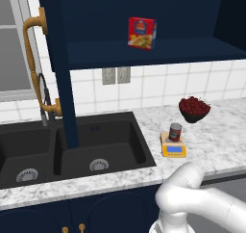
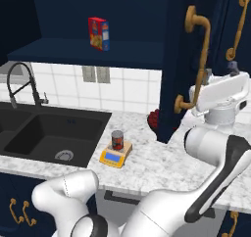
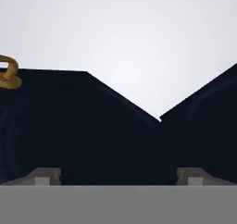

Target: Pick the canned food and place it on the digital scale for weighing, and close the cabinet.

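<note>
A: Kitchen counter, wall cabinet (image 2: 181,59) standing open. Where is the gripper (image 3: 118,174)?

B: Raised beside the open right door, near its long brass handle (image 2: 196,64). The hand view shows two fingertips (image 3: 46,174) set wide apart with nothing between them, dark navy panel ahead and a scrap of brass at the left.

A: And the canned food (image 1: 175,132)?

B: Upright on the digital scale (image 1: 173,148), well below the jaws and off to their side.

A: Anything around it?

B: A dark bowl of red fruit (image 1: 194,109) behind the scale, a black double sink (image 1: 72,148) beside it, and a red-and-yellow box (image 1: 142,32) on the cabinet shelf above.

A: What differs between views?

B: The left base view shows the other open door edge-on across the sink with its handle; the right base view has the right door hiding most of the bowl.
</note>
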Controlling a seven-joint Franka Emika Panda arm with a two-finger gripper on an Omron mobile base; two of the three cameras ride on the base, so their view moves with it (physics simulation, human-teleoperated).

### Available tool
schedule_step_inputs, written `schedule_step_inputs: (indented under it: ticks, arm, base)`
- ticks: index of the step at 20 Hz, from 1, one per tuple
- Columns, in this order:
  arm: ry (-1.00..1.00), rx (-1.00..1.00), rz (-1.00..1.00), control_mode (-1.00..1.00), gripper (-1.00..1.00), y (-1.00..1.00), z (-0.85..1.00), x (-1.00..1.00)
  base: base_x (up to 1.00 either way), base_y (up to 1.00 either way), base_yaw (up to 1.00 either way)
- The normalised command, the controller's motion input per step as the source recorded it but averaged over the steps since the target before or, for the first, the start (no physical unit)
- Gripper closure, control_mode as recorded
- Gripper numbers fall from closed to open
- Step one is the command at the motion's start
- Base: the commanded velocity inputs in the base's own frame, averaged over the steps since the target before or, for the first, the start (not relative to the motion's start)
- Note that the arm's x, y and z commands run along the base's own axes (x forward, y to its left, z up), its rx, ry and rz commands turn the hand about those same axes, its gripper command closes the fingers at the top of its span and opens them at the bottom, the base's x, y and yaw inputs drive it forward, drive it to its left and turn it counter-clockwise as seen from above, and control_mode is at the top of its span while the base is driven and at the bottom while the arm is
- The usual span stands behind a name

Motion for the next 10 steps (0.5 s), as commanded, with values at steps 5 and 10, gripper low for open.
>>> schedule_step_inputs:
  ticks: [5, 10]
  arm:
    - [-0.09, -0.42, -0.06, -1.00, -1.00, 1.00, 0.07, 0.00]
    - [0.10, -0.49, -0.15, -1.00, -1.00, 1.00, 0.00, 0.06]
  base:
    - [0.00, 0.00, 0.00]
    - [0.00, 0.00, 0.00]
